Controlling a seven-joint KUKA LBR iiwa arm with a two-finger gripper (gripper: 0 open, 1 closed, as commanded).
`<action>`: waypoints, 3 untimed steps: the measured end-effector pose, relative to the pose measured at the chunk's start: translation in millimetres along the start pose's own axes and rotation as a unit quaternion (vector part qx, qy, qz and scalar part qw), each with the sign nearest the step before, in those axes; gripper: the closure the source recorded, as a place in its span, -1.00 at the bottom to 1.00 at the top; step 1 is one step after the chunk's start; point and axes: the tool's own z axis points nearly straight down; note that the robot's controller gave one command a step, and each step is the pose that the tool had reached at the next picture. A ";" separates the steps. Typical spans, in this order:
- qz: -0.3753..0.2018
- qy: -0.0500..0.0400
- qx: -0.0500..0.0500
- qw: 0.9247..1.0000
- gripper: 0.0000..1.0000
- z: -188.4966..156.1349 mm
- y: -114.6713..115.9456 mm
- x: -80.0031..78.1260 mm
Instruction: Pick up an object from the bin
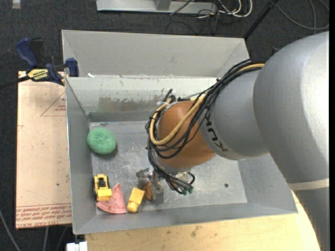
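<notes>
Sitting low at front-ctr of bin (225,184): gripper (151,188), spread or pinched – can't tell. Just beside it, to the left: small yellow block (135,199). Further left: pink wedge (112,204), yellow toy truck (101,186). Green ball (101,140) well apart, upper left.

Silver-grey arm (282,103) wears orange wrist cover (183,140), black and seemingly yellow cables (230,77).

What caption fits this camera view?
Claw low in the grey bin beside a yellow block; pink wedge, yellow toy truck and green ball nearby.
</notes>
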 end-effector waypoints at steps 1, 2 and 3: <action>-0.012 0.002 0.000 1.000 1.00 -95.4 17.4 -1.6; -0.012 0.002 0.000 1.000 1.00 -95.4 17.4 -1.6; -0.012 0.001 0.000 1.000 1.00 -182.7 46.5 -3.4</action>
